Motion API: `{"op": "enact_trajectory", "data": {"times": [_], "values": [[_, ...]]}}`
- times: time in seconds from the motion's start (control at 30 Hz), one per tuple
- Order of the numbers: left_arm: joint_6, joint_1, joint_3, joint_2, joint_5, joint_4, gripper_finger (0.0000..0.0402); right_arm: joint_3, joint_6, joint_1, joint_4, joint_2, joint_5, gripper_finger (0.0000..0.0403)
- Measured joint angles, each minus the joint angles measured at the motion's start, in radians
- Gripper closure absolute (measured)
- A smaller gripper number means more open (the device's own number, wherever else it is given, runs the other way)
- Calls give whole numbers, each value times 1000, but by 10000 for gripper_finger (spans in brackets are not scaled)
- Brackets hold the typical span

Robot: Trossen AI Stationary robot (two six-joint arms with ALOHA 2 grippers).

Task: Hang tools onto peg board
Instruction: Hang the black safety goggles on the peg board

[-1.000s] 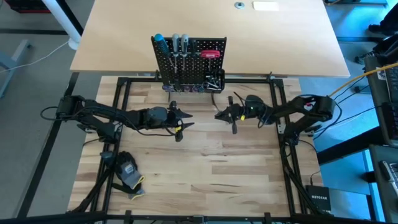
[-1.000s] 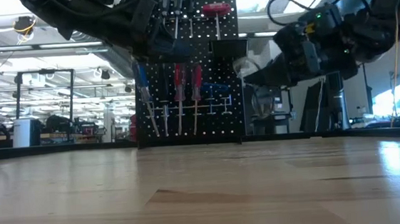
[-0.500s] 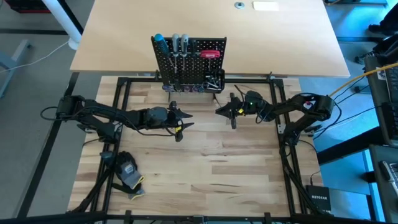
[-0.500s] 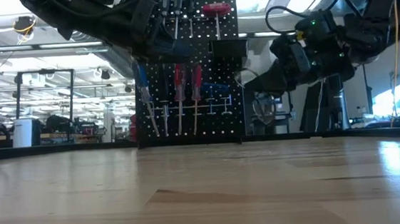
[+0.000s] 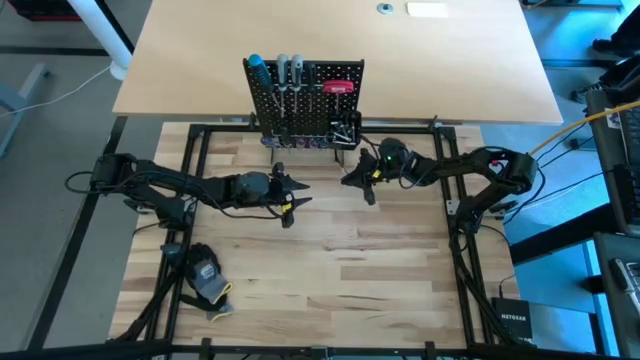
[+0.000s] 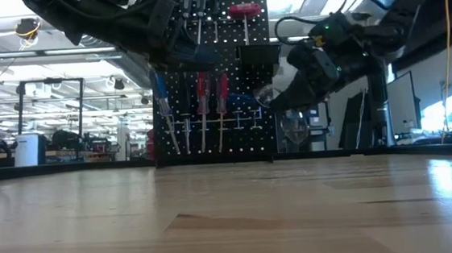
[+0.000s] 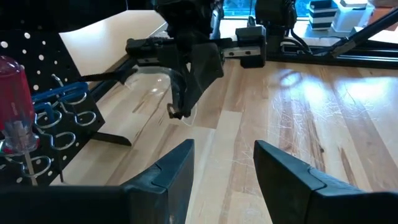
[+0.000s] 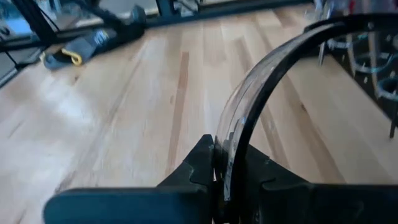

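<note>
Beside the peg board [image 5: 305,100], right end effector [image 5: 362,178] hovers.

Wooden surface [image 5: 330,270] bare across centre and near edge: free passage there. Peg board [image 5: 305,100] upright at far edge, blocks that side; screwdrivers [image 6: 202,96] fill its left and middle hooks. Right gripper [image 5: 362,178] just beside board's right lower corner, crowding approach. Left gripper [image 5: 290,200] hovers mid-left. Glove [image 5: 207,275] lies at near-left corner.

- Bench [image 5: 330,270]: light wooden butcher-block top.
- Peg board [image 5: 305,100]: stands upright at the far edge.
- Glove [image 5: 207,278]: lies at the near-left corner.
</note>
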Motion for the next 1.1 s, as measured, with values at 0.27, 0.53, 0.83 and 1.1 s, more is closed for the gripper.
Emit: {"op": "enact_trajectory", "data": {"times": [0.27,0.53,0.83,1.1], "values": [[0,-1,0,0,0,0,245,66,-5,0,-118,-1,-2,370],[0,-1,0,0,0,0,245,100,65,0,-134,-1,-7,370],[0,-1,0,0,0,-1,245,127,131,-1,-136,-12,-9,370],[3,-2,0,0,0,-9,245,127,139,0,-180,-12,-6,370]]}}
